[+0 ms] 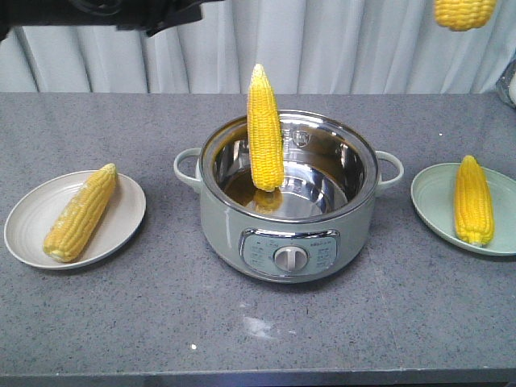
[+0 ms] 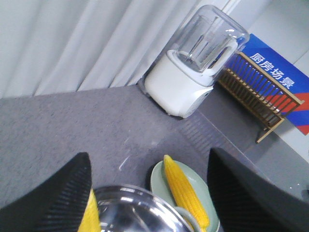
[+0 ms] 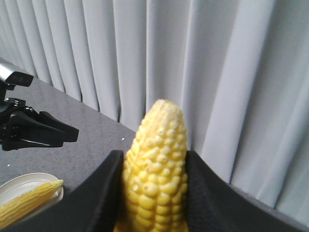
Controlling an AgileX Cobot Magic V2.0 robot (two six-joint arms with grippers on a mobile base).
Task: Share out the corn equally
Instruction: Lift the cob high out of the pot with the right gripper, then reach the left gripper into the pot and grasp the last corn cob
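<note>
Right claw (image 3: 153,162) pinches one cob (image 1: 464,13) high at 1 o'clock of the pot (image 1: 234,234). Smooth and tapered, it could slip and drop. Left claw (image 2: 147,162) hangs spread at 11 o'clock. The standing cob (image 1: 265,129) in the pot may topple if nudged. White plate (image 1: 121,222) at 9 and green plate (image 1: 431,201) at 3 hold one each.

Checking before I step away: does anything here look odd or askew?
One cob stands on end in the pot, tip up, not lying flat. A second cob hangs high over the counter between the right fingers.
</note>
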